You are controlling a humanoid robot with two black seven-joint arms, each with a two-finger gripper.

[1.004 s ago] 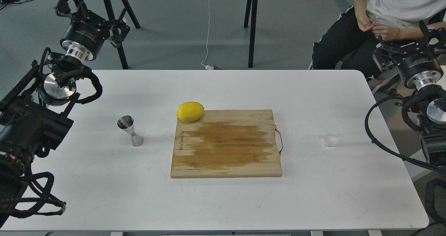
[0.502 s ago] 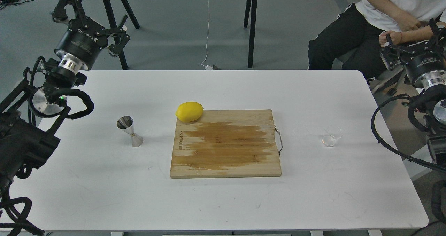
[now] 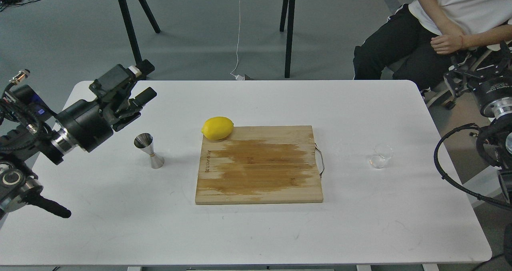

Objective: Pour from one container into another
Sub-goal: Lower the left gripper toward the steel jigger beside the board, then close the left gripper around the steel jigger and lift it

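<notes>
The steel jigger [image 3: 149, 150] stands upright on the white table [image 3: 256, 231], left of the cutting board. The clear glass cup [image 3: 380, 156] stands upright near the table's right side, and I cannot tell whether it holds liquid. My left gripper [image 3: 147, 80] hovers above and behind the jigger, pointing right, open with nothing between its fingers. Beyond the table's right edge, well back from the cup, my right gripper [image 3: 478, 63] is raised with its fingers spread open and empty.
A wooden cutting board [image 3: 260, 165] with a wet patch and a metal handle lies mid-table. A yellow lemon [image 3: 218, 128] rests at its far left corner. A seated person [image 3: 440, 23] is close behind my right arm. Black stand legs [image 3: 289, 31] rise behind the table.
My left arm has swung down and rightward, bringing its gripper from off the far left corner to over the table near the jigger. The right gripper drifted slightly right and down.
</notes>
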